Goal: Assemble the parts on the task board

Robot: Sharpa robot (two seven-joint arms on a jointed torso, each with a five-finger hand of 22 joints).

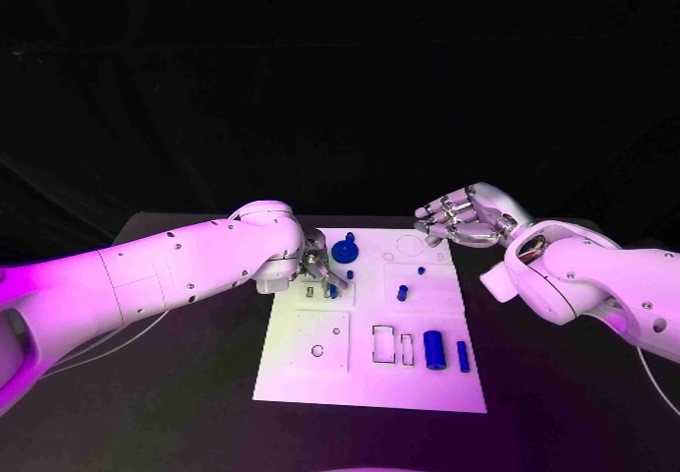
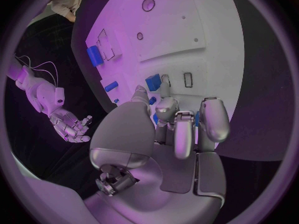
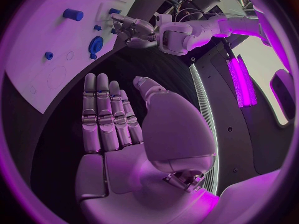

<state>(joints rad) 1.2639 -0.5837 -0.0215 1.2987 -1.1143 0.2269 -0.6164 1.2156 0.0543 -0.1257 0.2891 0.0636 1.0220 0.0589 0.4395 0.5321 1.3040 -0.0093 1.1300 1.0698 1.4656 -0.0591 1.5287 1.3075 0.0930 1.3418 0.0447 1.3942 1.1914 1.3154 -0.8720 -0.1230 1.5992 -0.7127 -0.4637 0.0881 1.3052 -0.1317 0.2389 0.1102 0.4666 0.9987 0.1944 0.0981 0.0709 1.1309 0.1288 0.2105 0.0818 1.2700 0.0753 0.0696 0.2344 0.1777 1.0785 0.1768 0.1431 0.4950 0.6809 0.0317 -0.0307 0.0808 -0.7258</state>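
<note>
The white task board (image 1: 305, 364) lies in the middle of the table. My left hand (image 1: 317, 267) hovers over its far left part, fingers curled down around a small blue part (image 1: 332, 290); the left wrist view shows blue (image 2: 197, 118) between the fingers of that hand (image 2: 181, 134). A blue disc (image 1: 345, 251) sits just beyond it. Two small blue parts (image 1: 403, 292) stand mid-board. A blue cylinder (image 1: 435, 350) and a thin blue rod (image 1: 464, 356) lie near the front right. My right hand (image 1: 461, 224) is raised past the board's far right corner, palm (image 3: 118, 129) empty.
Empty rectangular slots (image 1: 384, 343) and a round hole (image 1: 317, 350) mark the board's near half. Black table (image 1: 170, 393) surrounds the board. My left forearm (image 1: 170, 270) crosses the table's left side; the right forearm (image 1: 595, 285) hangs over its right edge.
</note>
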